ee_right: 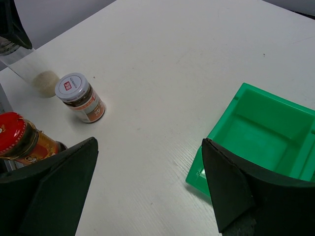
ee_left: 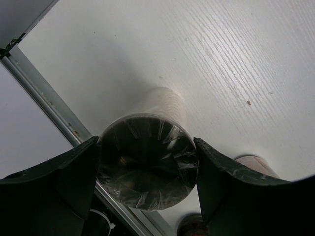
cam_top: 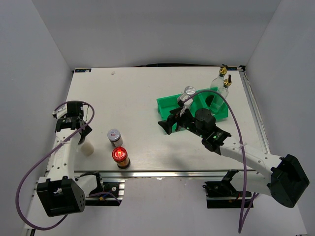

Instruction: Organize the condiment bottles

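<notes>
Green plastic marks the tray (cam_top: pixel 170 102), which lies at 2 o'clock on the white table (cam_top: pixel 138 93) in the top view.

My left gripper (ee_left: pixel 146 147) is closed down to the width of a shaker (ee_left: pixel 147 177). Its two dark fingers (ee_left: pixel 74 172) press on opposite sides just below the lid. The lid looks dark and is covered with crinkled clear film. This shaker is at 8 o'clock on the table, close to the near left edge. Its pale base points down toward the surface, but I cannot tell whether it touches.

At 2 o'clock from that shaker stands a small jar (cam_top: pixel 114 136) with a white lid bearing a red mark. At 5 o'clock from the jar, just beside it, is a dark red-capped bottle (cam_top: pixel 120 156), close to the near rail.

My right gripper (ee_right: pixel 148 147) is spread wide with nothing between its fingers. It hangs over bare table at 7 o'clock from the tray, near the tray's left end.

A silver-lidded shaker (cam_top: pixel 189 91) stands at the tray's far rim, near its middle. I cannot tell which compartment it occupies, or whether it is inside at all.

Two tall glass bottles (cam_top: pixel 219 84) with gold pourer tops stand close together inside the tray, at its right end. The compartment of the tray visible to my right wrist camera holds nothing.
</notes>
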`<state>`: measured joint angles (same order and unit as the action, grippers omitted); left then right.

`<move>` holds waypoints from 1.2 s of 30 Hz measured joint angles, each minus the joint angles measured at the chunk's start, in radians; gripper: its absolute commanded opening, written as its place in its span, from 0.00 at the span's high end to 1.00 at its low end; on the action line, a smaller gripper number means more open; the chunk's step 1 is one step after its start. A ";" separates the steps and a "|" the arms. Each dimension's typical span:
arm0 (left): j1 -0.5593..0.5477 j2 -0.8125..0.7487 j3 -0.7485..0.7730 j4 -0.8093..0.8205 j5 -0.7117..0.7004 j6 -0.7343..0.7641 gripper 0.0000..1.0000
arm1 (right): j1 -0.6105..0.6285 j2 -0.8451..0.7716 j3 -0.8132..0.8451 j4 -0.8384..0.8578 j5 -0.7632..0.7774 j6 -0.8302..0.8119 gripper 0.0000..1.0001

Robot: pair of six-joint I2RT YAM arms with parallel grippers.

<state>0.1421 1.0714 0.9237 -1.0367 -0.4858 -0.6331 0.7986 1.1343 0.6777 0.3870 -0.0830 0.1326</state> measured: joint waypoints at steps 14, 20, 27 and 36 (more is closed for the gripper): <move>0.000 0.021 0.160 0.035 0.093 0.038 1.00 | 0.000 0.012 0.000 -0.022 -0.109 -0.058 0.11; 0.000 0.088 0.347 0.142 0.245 0.045 1.00 | 0.000 0.056 0.010 -0.021 -0.172 -0.091 0.11; -0.116 0.186 0.429 0.171 0.348 0.067 1.00 | 0.024 0.135 0.096 -0.024 -0.218 -0.163 0.11; -0.457 0.372 0.527 0.192 0.532 0.079 1.00 | 0.050 0.307 0.235 0.028 -0.296 -0.279 0.11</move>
<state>-0.3149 1.4433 1.4509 -0.8452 0.0460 -0.5537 0.8482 1.4418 0.9127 0.4152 -0.3786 -0.1463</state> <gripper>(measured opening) 0.793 0.895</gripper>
